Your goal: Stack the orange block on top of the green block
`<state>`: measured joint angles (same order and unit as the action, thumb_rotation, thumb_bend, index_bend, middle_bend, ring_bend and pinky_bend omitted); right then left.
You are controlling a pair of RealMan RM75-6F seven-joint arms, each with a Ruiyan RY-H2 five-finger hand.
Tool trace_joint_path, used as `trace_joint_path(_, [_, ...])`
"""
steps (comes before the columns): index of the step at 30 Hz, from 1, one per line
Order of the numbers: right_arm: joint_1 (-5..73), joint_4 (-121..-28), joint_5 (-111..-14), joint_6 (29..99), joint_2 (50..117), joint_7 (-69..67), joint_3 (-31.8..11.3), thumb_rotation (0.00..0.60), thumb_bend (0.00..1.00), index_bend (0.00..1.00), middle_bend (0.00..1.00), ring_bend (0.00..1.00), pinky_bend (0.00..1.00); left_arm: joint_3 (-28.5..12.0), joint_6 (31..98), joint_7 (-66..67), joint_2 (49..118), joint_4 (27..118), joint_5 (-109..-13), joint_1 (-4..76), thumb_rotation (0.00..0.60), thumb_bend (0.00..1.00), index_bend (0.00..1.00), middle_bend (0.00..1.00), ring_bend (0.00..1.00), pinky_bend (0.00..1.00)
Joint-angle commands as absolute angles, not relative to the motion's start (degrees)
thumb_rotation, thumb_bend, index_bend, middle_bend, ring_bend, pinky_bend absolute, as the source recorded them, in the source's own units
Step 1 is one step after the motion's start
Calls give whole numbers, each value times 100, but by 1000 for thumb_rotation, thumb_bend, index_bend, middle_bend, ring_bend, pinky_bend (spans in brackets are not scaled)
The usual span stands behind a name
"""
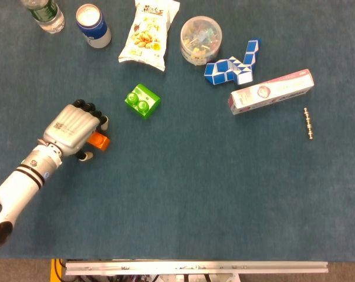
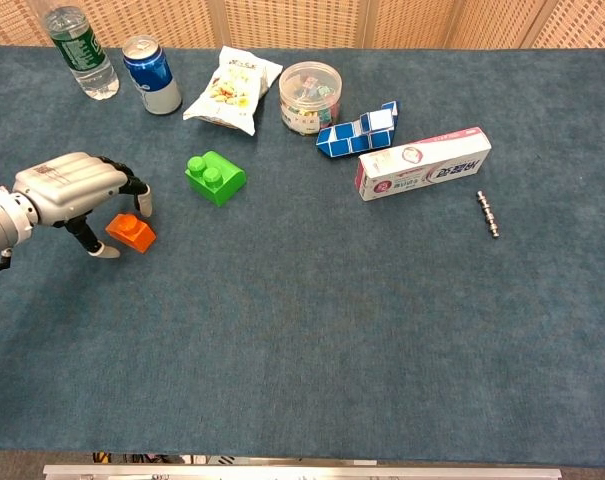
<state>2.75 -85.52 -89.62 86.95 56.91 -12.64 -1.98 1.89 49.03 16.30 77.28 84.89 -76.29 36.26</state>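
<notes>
The orange block (image 1: 98, 140) (image 2: 130, 232) lies on the blue table at the left, turned at an angle. My left hand (image 1: 74, 126) (image 2: 74, 188) arches over it from the left. Its fingers (image 2: 140, 197) curl just above the block's far side and its thumb (image 2: 100, 249) reaches down by the near left side. I see no firm grip on the block, which rests on the table. The green block (image 1: 142, 100) (image 2: 215, 178) stands studs up, a short way up and right of the orange one. My right hand is in neither view.
Along the far edge stand a water bottle (image 2: 82, 53), a blue can (image 2: 152, 75), a snack bag (image 2: 230, 88) and a clear tub (image 2: 309, 97). A blue-white twist puzzle (image 2: 357, 129), a toothpaste box (image 2: 423, 163) and a small metal rod (image 2: 488, 214) lie to the right.
</notes>
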Motion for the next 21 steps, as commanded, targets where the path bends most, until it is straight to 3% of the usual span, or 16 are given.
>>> trace_joint_path(1, [274,-8544,-8956,8693,5695,-1269,-199,600,421,586,555,499,603,169,4928,1622,7786,8430,-7606,3611,600,136,393,399,244,192])
trace_joint_path(21, [250,-8539,-8931,8704,5679,-1272,-201,600,421,586,555,499,603,123,4981,1442,8015,8232,-7658,3581,600,200,467,443,274,193])
